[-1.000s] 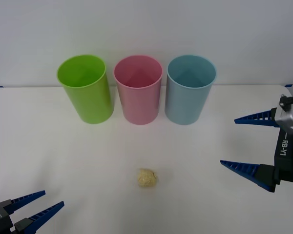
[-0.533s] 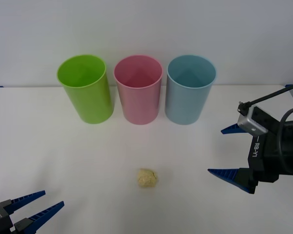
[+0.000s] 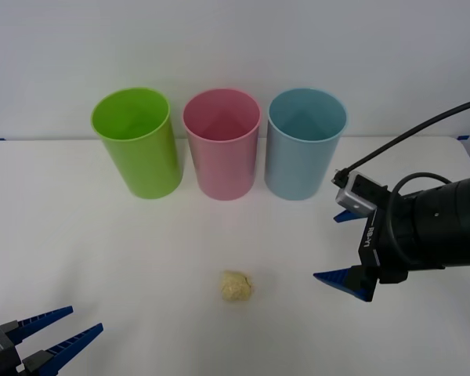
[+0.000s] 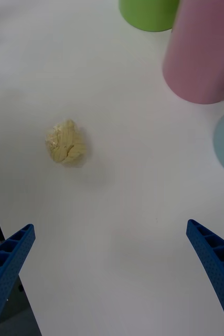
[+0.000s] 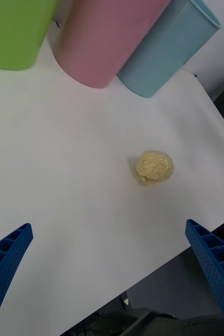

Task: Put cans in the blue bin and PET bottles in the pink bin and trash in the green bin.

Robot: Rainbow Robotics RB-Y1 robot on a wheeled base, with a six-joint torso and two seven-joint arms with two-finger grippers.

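Note:
Three tall cup-shaped bins stand in a row at the back of the white table: the green bin (image 3: 137,145) on the left, the pink bin (image 3: 221,149) in the middle, the blue bin (image 3: 304,149) on the right. The trash (image 3: 236,286), a small pale-yellow wrinkly ball, lies alone in front of the pink bin. My right gripper (image 3: 329,247) hangs open to the right of the trash, fingers pointing toward it, nothing between them. The right wrist view has the trash (image 4: 65,142) ahead of the open fingers. My left gripper (image 3: 84,319) waits open at the front left corner.
The white table (image 3: 102,251) reaches a pale wall behind the bins. Bare surface lies between the trash and the bins. The left wrist view takes in the trash (image 5: 154,167), the pink bin (image 5: 104,42) and the table's front edge (image 5: 159,262).
My right arm has swung in from the table's right edge toward the trash, its open fingers now closer to the middle. The left gripper, bins and trash have not moved.

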